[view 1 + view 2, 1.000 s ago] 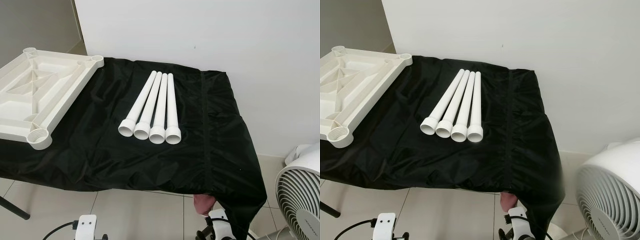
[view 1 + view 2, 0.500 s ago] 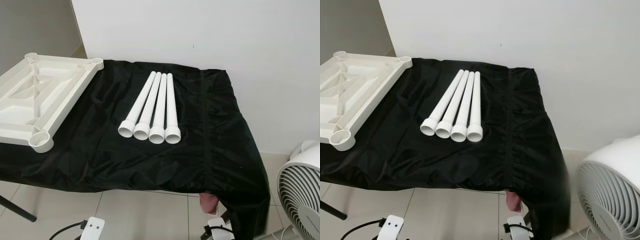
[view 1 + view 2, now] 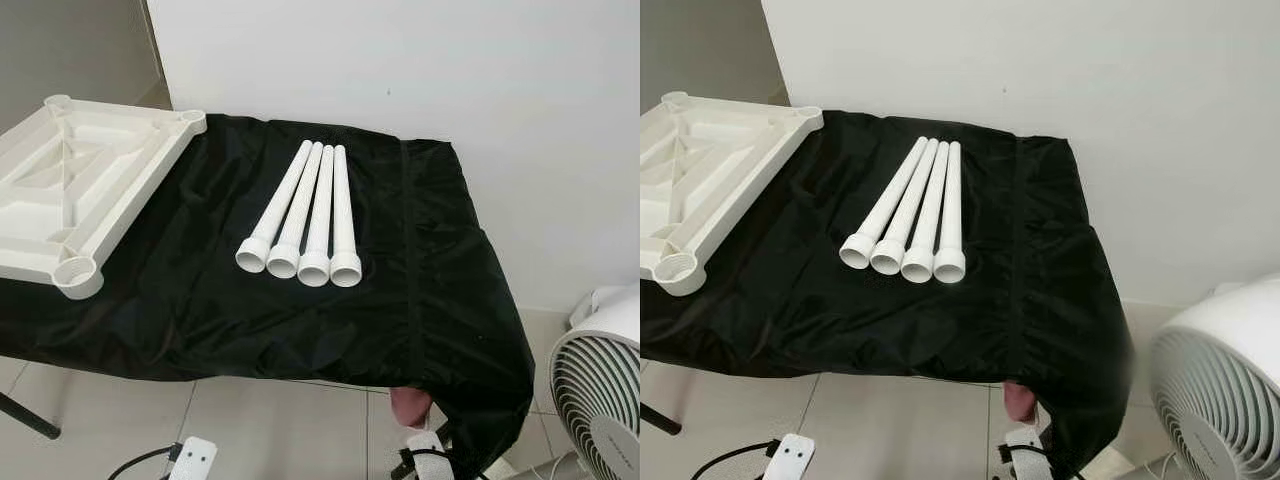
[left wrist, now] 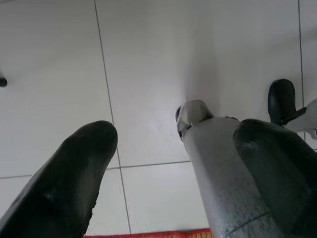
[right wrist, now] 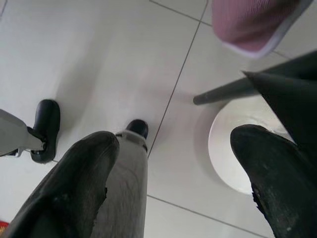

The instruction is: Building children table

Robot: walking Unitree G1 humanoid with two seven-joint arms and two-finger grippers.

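- Your left hand (image 4: 163, 173) hangs low beside the robot's leg, its two black fingers (image 4: 64, 183) spread apart with nothing between them and pointing down at the tiled floor (image 4: 148, 59).
- Your right hand (image 5: 173, 178) hangs the same way on the other side: fingers (image 5: 69, 188) wide apart, empty, aimed at the floor near the round white base of the fan (image 5: 233, 148).
- Both arms are idle below the table's edge, so neither hand is anywhere near the parts yet.
- The four white legs (image 3: 305, 215) lie side by side, touching, in the middle of the black cloth (image 3: 420, 300) that covers the table, with their wide threaded ends toward you.
- The white tabletop (image 3: 75, 185) lies upside down at the left end of the table, ribs up, well apart from the legs; its near corner socket (image 3: 77, 272) faces up and is open.
- The step in hand looks like picking up the first leg, and nothing is joined yet.
- Raise the right hand above the table edge first, so the fingers do not catch the hanging cloth.
- Take the outermost leg on the right, since it has free room on one side, and grip it around the middle so it stays level.
- Come down with the fingers straddling that one tube; the slick cloth may let the legs roll if you nudge them.
- Mind the fan (image 3: 600, 385) standing close at the right as the arm swings up.
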